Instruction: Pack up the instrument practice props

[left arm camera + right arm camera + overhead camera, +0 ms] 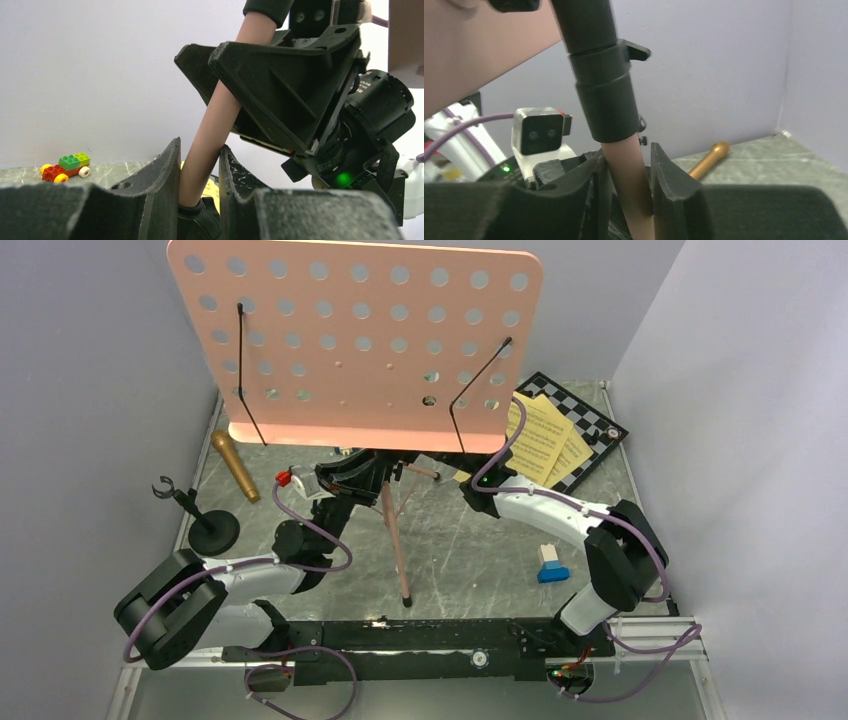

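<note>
A robot lab cell: plain lilac walls (80, 360) box in a grey marbled table (470, 550), with a black rail (430, 635) along the frame's bottom.

Your top cam looks down from above and behind the near edge onto the whole table (470, 540), while your L and R wrist cams sit low, v. close up, facing each other across the same pink stand pole (215, 135).

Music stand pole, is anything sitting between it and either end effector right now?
Nothing visible. The music stand pole sits directly between the fingers of the left end effector and the right end effector.
</note>
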Tool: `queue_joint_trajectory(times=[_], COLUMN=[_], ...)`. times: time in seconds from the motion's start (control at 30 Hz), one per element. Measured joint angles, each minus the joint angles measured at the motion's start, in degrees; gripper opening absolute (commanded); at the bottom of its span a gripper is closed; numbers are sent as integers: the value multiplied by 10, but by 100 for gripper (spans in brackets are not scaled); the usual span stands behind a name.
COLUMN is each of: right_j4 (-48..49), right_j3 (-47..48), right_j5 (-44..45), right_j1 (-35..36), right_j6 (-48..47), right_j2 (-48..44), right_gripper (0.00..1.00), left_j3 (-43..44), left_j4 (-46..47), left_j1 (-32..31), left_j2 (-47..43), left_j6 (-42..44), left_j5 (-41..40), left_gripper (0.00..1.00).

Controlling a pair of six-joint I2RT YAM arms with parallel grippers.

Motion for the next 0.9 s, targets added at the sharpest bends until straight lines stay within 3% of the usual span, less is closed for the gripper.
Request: queue_joint_trajectory(times=[0.13, 0.37, 0.5, 0.6, 0.7, 0.8, 0.9], right_j4=[17, 22, 20, 24, 35, 45, 61], right_j3=[0, 0, -12, -23, -36, -51, -65], right_j5=[-17, -27, -6, 6, 9, 8, 6], right_j1=[0, -1, -16, -18, -23, -28, -35], right_j6=[-54, -66, -65, -63, -58, -52, -44], right_j2=[2, 4, -9, -14, -21, -32, -42], right_gripper=[0, 0, 0, 0, 0, 0, 0], left_j3=[0, -16, -71, -133, -150, -160, -168], left_j4=[0, 0, -11, -87, -154, -222, -281], left_j1=[-2, -4, -18, -43, -49, -49, -48], left_j2=[0, -12, -37, -28, -77, -137, -179], left_j6=[0, -12, -42, -71, -76, -70, -55], left_j5=[-4, -8, -1, 33, 44, 36, 9], left_gripper=[4, 47, 60, 67, 75, 96, 99])
